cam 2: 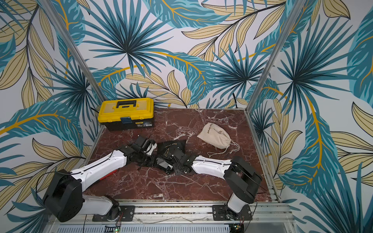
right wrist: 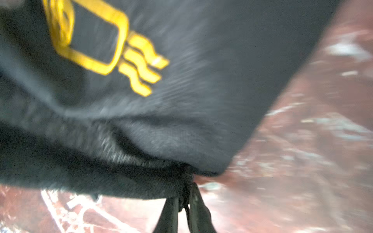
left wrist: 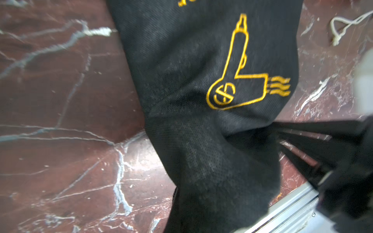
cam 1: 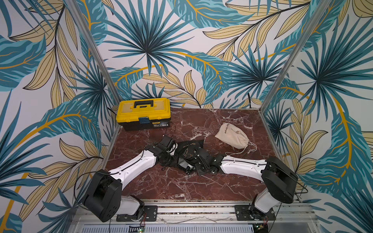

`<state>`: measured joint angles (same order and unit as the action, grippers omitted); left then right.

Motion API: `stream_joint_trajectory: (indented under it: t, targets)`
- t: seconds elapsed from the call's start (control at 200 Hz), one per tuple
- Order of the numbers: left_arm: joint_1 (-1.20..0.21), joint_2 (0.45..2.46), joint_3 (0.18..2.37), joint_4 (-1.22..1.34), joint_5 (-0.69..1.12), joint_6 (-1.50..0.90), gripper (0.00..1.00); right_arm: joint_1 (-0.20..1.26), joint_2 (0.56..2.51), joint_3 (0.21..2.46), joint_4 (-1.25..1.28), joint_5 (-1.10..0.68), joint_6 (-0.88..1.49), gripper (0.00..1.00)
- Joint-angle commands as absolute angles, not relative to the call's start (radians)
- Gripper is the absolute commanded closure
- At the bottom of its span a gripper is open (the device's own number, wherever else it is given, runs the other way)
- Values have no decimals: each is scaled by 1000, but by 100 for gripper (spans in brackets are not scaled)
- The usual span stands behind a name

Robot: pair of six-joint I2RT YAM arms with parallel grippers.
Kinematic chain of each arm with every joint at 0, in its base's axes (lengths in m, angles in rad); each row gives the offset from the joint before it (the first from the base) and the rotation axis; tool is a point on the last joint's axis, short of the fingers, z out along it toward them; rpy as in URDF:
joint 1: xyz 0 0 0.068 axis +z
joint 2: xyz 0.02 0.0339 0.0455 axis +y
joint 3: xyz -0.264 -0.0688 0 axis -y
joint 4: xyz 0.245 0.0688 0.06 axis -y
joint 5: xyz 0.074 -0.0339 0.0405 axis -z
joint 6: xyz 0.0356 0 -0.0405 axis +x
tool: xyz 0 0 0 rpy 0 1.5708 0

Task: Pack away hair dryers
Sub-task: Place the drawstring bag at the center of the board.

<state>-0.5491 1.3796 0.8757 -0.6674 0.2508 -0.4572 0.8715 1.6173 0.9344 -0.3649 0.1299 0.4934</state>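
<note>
A grey hair dryer shows partly between my grippers. A black drawstring bag (cam 1: 187, 149) with a yellow dryer print (left wrist: 238, 84) is held up over the middle of the marble table (cam 1: 222, 181), between my two grippers. My left gripper (cam 1: 175, 155) is shut on the black bag, and the gathered cloth (left wrist: 212, 191) covers its jaws in the left wrist view. My right gripper (right wrist: 184, 198) is shut on the bag's rim seam, which is pinched between its dark fingers (right wrist: 198, 211). The right gripper (left wrist: 276, 131) also shows in the left wrist view, on the bag's side edge.
A shut yellow toolbox (cam 1: 143, 113) stands at the back left. At the right lies a bulging beige drawstring bag (cam 1: 232, 137) printed "Hair Dryer", its cord (cam 1: 249, 150) trailing toward the right arm. A metal rail (cam 1: 191, 207) runs along the front edge. Aluminium posts stand at the back corners.
</note>
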Motion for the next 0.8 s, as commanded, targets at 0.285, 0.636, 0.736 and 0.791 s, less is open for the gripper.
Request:
stream_joint_trajectory:
  t: [0.285,0.636,0.736,0.791]
  targets:
    - [-703,1388,789,-591,264,-633,100,730,1501,882,-462,184,335,89]
    - [-761,1392,836,-598,215,-663,54,712,1402,817,-443,128,447,50]
    - [-765,1336,870,-669,140,-648,49,712,1310,776,-441,118,513,44]
    - [-765,1310,895,-711,98,-631,46,712,1255,754,-443,103,557,43]
